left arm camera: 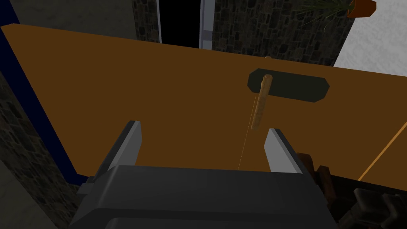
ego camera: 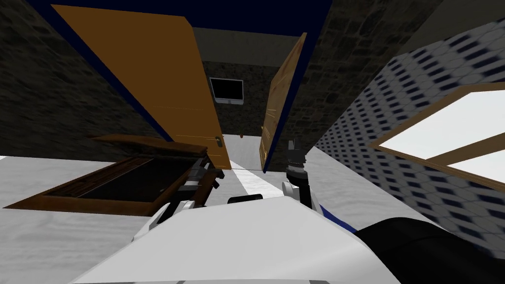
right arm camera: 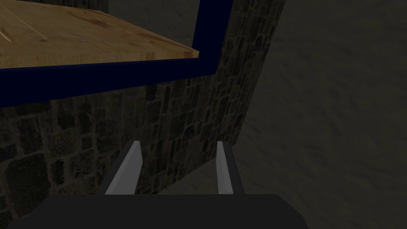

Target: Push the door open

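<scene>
The orange-brown door (left arm camera: 151,95), with a lever handle (left arm camera: 261,102) on a dark plate, stands ajar in its blue frame (left arm camera: 37,119). It faces the left gripper (left arm camera: 204,127), whose body hides the door's lower edge. The right gripper (right arm camera: 179,143) is beside the frame. Both grippers' fingers are released.

door (left arm camera: 159,99) – orange-brown | frame (right arm camera: 99,75) navy | stone wall (right arm camera: 79,139) dark grey-brown | handle (left arm camera: 260,105) tan – plate (left arm camera: 302,87) black | floor (ego camera: 59,231) pale grey

- The left door leaf (ego camera: 148,84) and right door leaf (ego camera: 281,103) flank a gap; a screen (ego camera: 227,90) hangs on the wall behind.
- The left gripper (left arm camera: 202,131) is before the left door leaf, near its handle (left arm camera: 260,101).
</scene>
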Controlling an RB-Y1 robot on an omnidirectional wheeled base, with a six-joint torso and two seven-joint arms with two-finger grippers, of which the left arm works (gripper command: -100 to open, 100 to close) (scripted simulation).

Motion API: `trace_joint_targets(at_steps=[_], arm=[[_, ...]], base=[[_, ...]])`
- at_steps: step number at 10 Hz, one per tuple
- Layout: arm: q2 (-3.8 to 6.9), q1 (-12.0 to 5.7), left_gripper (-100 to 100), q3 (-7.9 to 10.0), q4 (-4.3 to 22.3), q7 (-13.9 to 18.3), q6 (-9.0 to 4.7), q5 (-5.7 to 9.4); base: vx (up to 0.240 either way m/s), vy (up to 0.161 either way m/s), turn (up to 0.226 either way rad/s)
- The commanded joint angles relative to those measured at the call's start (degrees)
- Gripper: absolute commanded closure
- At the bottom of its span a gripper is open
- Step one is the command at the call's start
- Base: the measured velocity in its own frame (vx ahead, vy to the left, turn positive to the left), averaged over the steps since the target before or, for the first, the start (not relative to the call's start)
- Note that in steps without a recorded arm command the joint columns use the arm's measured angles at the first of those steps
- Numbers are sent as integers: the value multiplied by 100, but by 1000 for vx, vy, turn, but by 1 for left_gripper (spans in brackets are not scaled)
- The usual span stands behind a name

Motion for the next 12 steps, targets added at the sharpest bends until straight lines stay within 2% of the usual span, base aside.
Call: trace_joint_targets(at_steps=[1,6,7,12], arm=[[137,-45,-100,15,276,106,-67,74],[564,-209,-100,70,1104,419,-260,301],[564,-209,-100,70,1129,419,-260,301],[956,-360,-100,121,1912,706,-438,509]], base=[[79,55,-135],[88,55,-146],[54,45,-65],[71,50,-134]])
